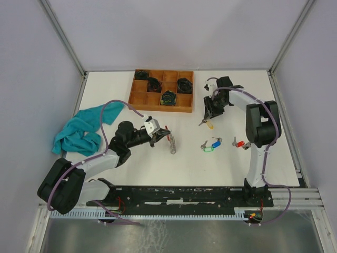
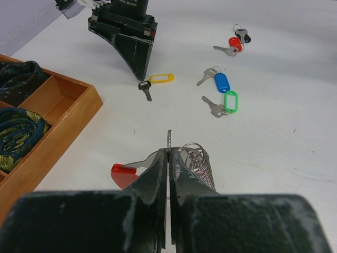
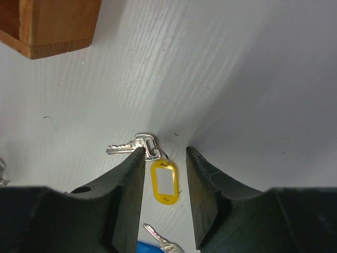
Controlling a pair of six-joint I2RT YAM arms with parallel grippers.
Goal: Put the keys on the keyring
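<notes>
White table: yellow-tag key between spread right gripper fingers; left gripper pinching keyring.

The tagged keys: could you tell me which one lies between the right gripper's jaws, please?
The yellow-tagged key; its tag lies between the right gripper's open jaws. The blue-tagged key and green-tagged key lie farther off.

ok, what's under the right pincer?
The yellow-tagged key lies on the table between the right pincer's open fingers. The tag shows whole; one finger covers the edge of the key's head, so contact there cannot be told.
</notes>
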